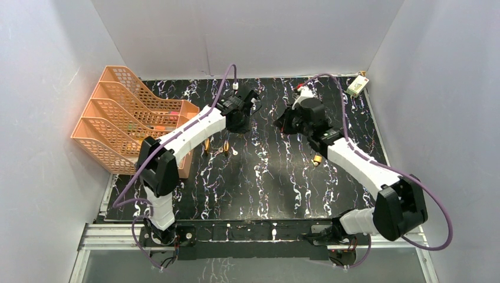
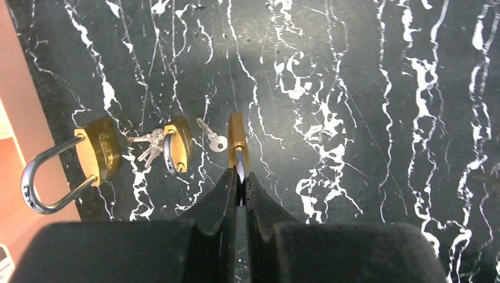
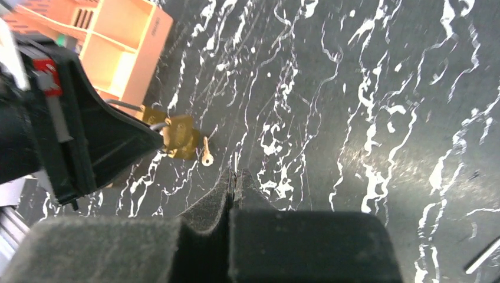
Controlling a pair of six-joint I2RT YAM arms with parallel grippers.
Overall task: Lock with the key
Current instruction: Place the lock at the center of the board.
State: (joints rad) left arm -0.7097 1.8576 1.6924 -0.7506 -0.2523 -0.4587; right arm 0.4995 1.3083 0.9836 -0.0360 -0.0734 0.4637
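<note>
Left gripper point(image 2: 240, 175) clamped on padlock point(image 2: 237, 137) shackle. Right gripper point(image 3: 234, 175) fingers together; any grip unclear. Key point(image 2: 213, 140) lies beside padlock. Step: presenting lock. Next, you need key aligned with keyhole.

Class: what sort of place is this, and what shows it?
Probably a robotics lab test cell: plain white walls box in a marbled table, two robot arms bolted at its edge, brass padlocks laid out.
</note>
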